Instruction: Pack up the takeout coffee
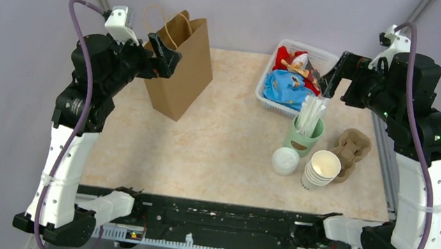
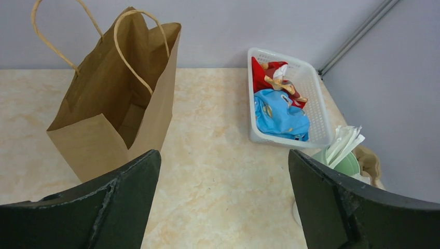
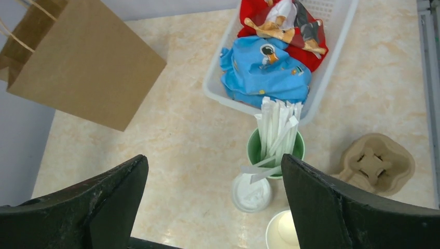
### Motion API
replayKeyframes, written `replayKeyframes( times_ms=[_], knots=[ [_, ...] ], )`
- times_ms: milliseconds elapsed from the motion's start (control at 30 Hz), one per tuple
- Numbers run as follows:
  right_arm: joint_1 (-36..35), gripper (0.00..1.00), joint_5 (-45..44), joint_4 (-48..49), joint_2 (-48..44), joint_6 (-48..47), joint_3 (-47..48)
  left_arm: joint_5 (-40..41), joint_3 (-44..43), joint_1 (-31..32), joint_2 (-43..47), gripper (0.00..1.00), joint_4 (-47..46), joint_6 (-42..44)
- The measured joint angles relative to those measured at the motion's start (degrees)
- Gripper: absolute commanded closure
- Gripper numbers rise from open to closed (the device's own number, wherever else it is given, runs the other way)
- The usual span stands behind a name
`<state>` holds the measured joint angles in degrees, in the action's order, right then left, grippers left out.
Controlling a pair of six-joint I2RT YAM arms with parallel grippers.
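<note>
The left pincer (image 1: 165, 59) hangs up high by the tall brown paper bag (image 1: 180, 68). Its jaws are wide apart and hold nothing. The right pincer (image 1: 334, 75) hangs over the white plastic basket (image 1: 325, 56) and is just as wide and bare.

I cannot see a single takeout coffee cup standing by itself. There is only a stack of white paper cups (image 1: 321, 169) on the right side of the pale tabletop (image 1: 228, 145). It sits just beside the white round lids (image 1: 284, 160), the green cup of wrapped straws (image 1: 301, 138) and the brown cardboard cup carrier (image 1: 353, 148).

I think one cup will have to come off the top of that stack. A paper cup is light and its wall is thin, so a hard squeeze will crush it. It is best to pinch it gently across the sides, a little under the stiff rim, and keep it upright.
</note>
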<state>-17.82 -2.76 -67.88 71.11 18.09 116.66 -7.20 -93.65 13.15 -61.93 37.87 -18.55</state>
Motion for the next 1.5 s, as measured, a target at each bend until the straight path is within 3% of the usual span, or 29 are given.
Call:
replayKeyframes(
  times_ms=[300,633,800,900,1067,1500],
  knots=[
    [0.0,0.01,-5.2,-8.9,-0.9,4.1,-3.2,-1.9,0.0,0.0,0.0,0.02,1.9,0.5],
    [-1.1,0.16,-3.5,-12.5,-1.8,10.1,-26.4,-3.5,5.5,0.0,1.7,0.02,3.7,0.0],
    [-2.6,0.30,-3.5,-11.7,-1.7,11.5,-32.4,-6.2,9.0,0.0,2.7,0.02,3.7,-1.3],
    [-3.4,0.48,-4.5,-11.0,-1.7,12.4,-35.8,-7.2,10.0,0.0,2.7,0.02,3.8,-1.7],
    [-3.8,0.61,-6.8,-10.4,-1.2,13.7,-39.4,-8.1,10.3,0.0,2.6,0.02,3.8,-1.6],
    [-5.8,0.83,-10.2,-8.2,-0.5,16.5,-43.1,-8.9,10.3,0.3,1.7,0.02,3.9,-0.8]
  ],
)
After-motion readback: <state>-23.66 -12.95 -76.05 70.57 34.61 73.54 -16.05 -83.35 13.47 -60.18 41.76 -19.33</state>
